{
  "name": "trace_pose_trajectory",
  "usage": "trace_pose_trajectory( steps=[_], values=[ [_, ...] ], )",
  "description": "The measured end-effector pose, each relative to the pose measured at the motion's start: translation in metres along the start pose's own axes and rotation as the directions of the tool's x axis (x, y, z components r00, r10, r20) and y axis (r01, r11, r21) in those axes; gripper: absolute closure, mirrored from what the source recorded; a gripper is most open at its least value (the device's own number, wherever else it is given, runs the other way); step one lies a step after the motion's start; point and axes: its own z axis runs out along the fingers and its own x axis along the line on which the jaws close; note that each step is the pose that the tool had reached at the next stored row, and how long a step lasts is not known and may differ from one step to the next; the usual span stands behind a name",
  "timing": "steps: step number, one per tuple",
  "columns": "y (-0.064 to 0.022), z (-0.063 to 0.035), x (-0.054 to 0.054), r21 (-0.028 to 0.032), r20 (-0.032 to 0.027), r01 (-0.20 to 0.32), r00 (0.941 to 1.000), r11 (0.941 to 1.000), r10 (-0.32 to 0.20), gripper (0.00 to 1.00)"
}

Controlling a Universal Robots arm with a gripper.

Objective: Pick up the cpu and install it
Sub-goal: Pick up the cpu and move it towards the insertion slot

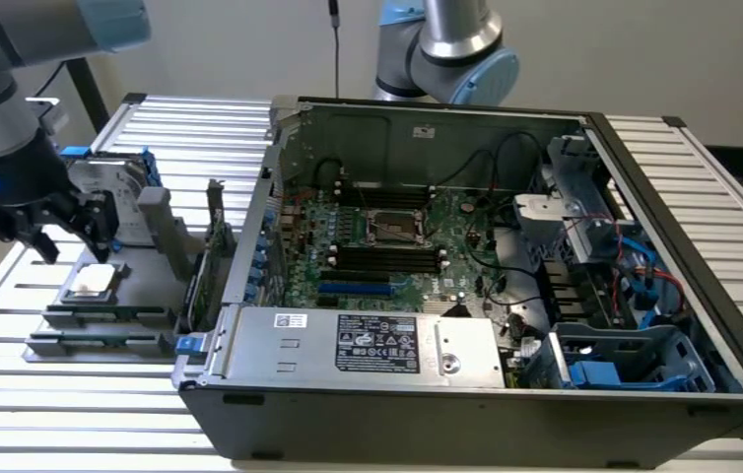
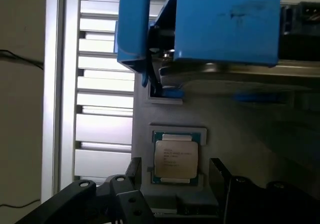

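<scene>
The cpu [image 1: 93,281] is a small square chip with a silvery top, lying flat in a recess of a grey holder [image 1: 135,296] at the exterior view's left. My gripper [image 1: 77,248] hangs just above it, open, with nothing between its fingers. In the wrist view the cpu [image 2: 175,156] lies between my two dark fingers [image 2: 134,170], and my gripper [image 2: 176,181] is a short way above it. The open computer case [image 1: 477,394] lies on its side to the right. Its motherboard shows an empty cpu socket [image 1: 395,229] near the middle.
A grey hard drive in a blue bracket [image 1: 106,182] stands on the holder just behind the cpu, and shows large and close in the wrist view [image 2: 225,24]. Long grey blocks [image 1: 99,318] lie in front. A second arm [image 1: 448,49] stands behind the case. The slatted table [image 1: 30,394] surrounds everything.
</scene>
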Motion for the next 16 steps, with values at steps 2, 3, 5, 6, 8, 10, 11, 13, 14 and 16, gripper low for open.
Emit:
trace_pose_trajectory(
  steps=[2,3,5,6,8,10,11,13,14,16],
  values=[
    [-0.0003,0.0025,0.0,0.0001,0.0007,0.007,1.0,1.0,-0.007,0.35],
    [-0.0004,0.0036,0.0,0.0001,0.0015,0.011,0.9999,0.9999,-0.011,0.35],
    [-0.0005,0.0054,0.0,0.0004,0.0039,0.018,0.9998,0.9998,-0.018,0.35],
    [-0.0005,0.0064,0.0,0.0006,0.0056,0.021,0.9998,0.9998,-0.021,0.35],
    [-0.0005,0.0085,0.0,0.001,0.0091,0.027,0.9996,0.9996,-0.027,0.35],
    [-0.0006,0.0105,0.0,0.0012,0.0119,0.032,0.9994,0.9995,-0.032,0.35],
    [-0.0008,0.0113,0.0,0.0013,0.0129,0.033,0.9994,0.9994,-0.033,0.35],
    [-0.0012,0.0129,0.0,0.0015,0.0144,0.035,0.9993,0.9994,-0.035,0.35],
    [-0.0015,0.0138,0.0,0.0016,0.0149,0.036,0.9993,0.9994,-0.036,0.35],
    [-0.0022,0.0158,0.0,0.0017,0.0162,0.036,0.9992,0.9993,-0.036,0.35]
  ],
)
